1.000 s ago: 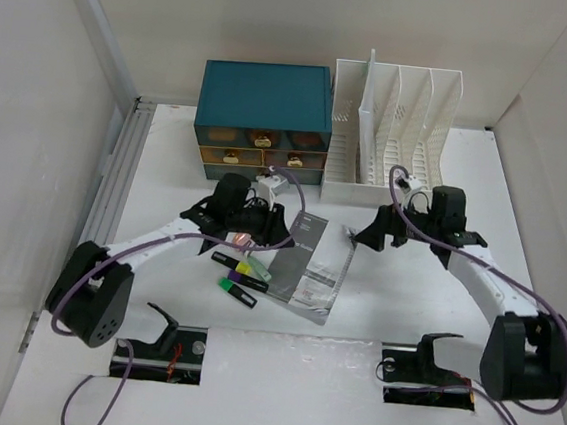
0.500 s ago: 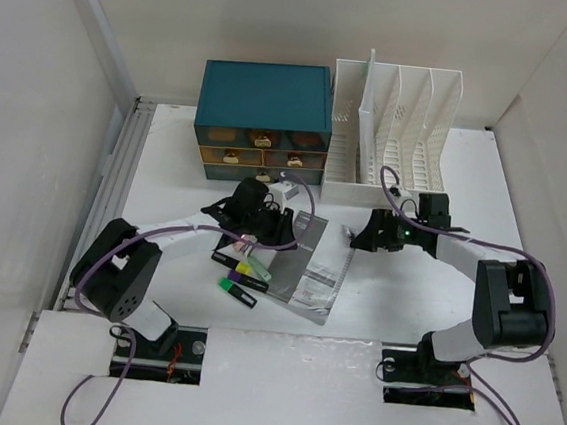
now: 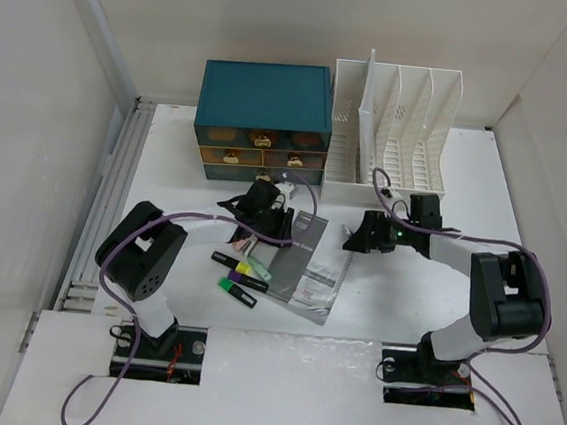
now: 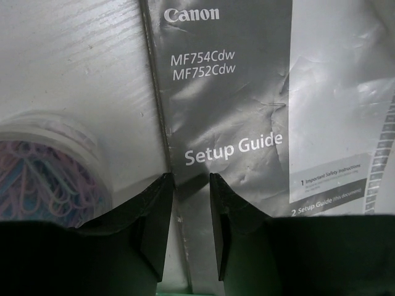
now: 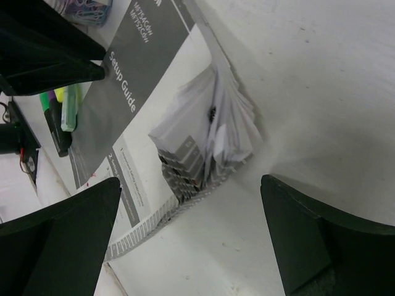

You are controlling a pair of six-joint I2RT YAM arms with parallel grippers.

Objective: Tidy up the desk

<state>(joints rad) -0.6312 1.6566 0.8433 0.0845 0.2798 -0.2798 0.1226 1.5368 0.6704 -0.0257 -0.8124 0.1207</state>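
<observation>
Quickly noting left hand (image 4: 188, 185) barely parted astride booklet (image 4: 228, 111) edge, paperclip tub (image 4: 43, 172) at its 9 o'clock; right hand (image 5: 188, 185) spread wide above fanned pages at booklet's 3 o'clock; table (image 3: 168, 161) beneath everything.

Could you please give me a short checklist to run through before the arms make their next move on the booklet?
1. Left gripper lined up over the booklet edge: ok.
2. Booklet gripped: not ok; it lies flat under narrowly parted jaws.
3. Right gripper wide open above the fanned pages: ok.
4. Paper clip tub clear of the left fingers: cannot tell; it sits close beside them.
5. Rack slots free: ok.
</observation>
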